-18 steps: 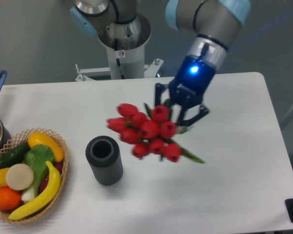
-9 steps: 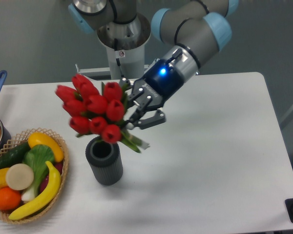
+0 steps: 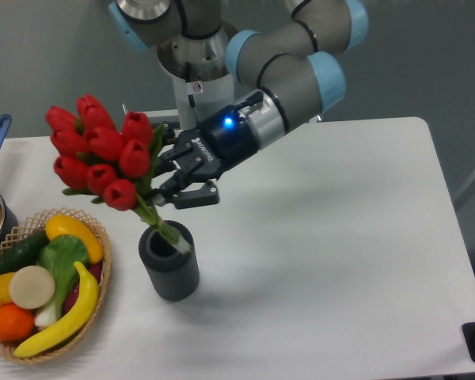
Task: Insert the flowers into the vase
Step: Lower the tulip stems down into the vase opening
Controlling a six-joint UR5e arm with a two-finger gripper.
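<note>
While clamped in the gripper (image 3: 168, 176), flowers (image 3: 99, 150) tilted, stem tips just above the vase (image 3: 169, 260) (mouth otherwise dark). Nearby, woven basket (image 3: 95, 224) heaped with fruit and vegetables.

light: bright, even, overhead | shadows: soft beside vase (image 3: 169, 260) | blur: slight softness | glare: none

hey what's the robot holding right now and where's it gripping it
The gripper holds the flowers by the green stems just below the red buds, with the stem ends at the mouth of the vase.
</note>
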